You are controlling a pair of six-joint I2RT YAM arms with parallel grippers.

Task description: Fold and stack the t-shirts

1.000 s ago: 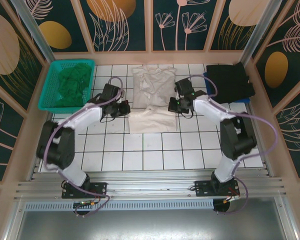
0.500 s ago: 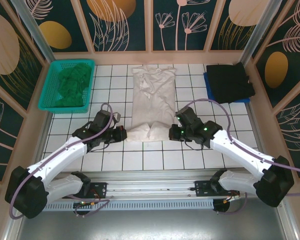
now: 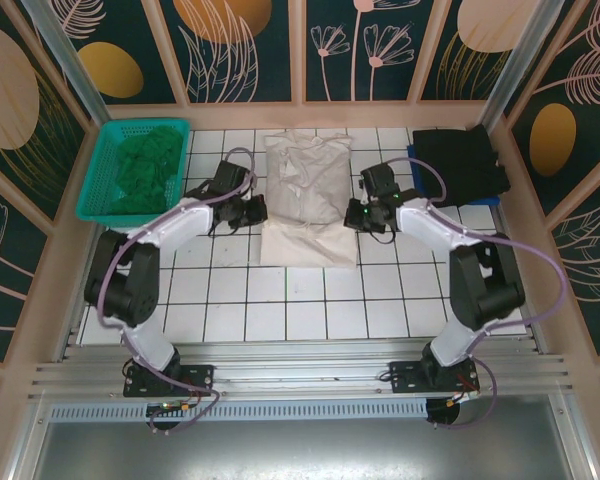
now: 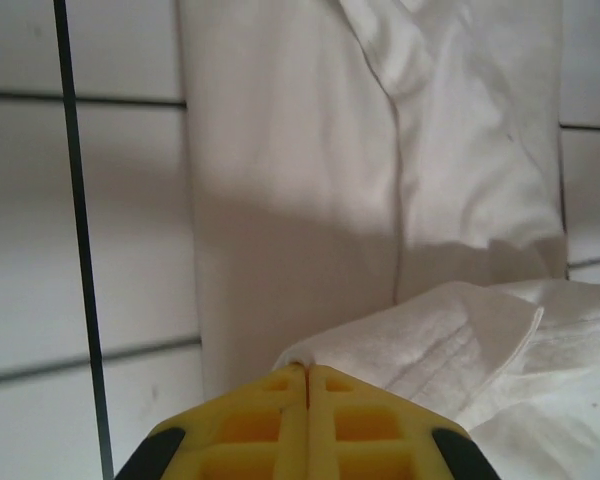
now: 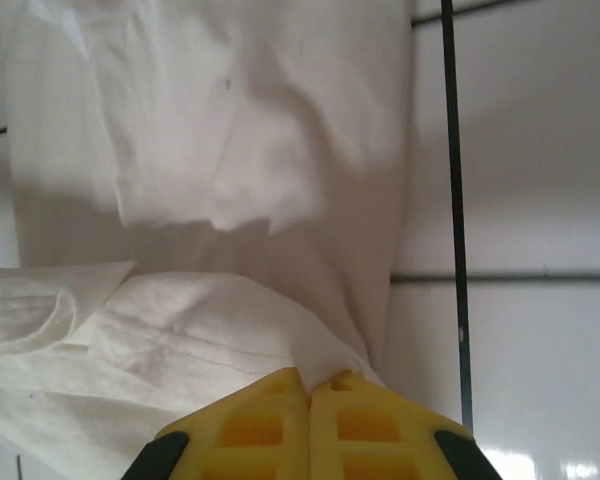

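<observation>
Cream-white t-shirt (image 3: 305, 185) lies between left pincer (image 3: 258, 212) and right pincer (image 3: 349, 215), each clamped on its edge.

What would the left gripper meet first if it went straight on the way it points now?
The large cream-white cloth t-shirt: the left gripper, shut on its folded edge, points straight across the shirt's flat body. Depth is unclear; it may skim just above.

Top view bright, evenly lit from above, sharp; arms (image 3: 180, 225) throw only faint soft shadows on the table (image 3: 280, 300). Wrist views softer: left hand (image 4: 307, 372) and right hand (image 5: 309, 378) blurred up close, grey shadow across the cream-white t-shirt (image 4: 300, 150), glare on the table low in the right one.
</observation>
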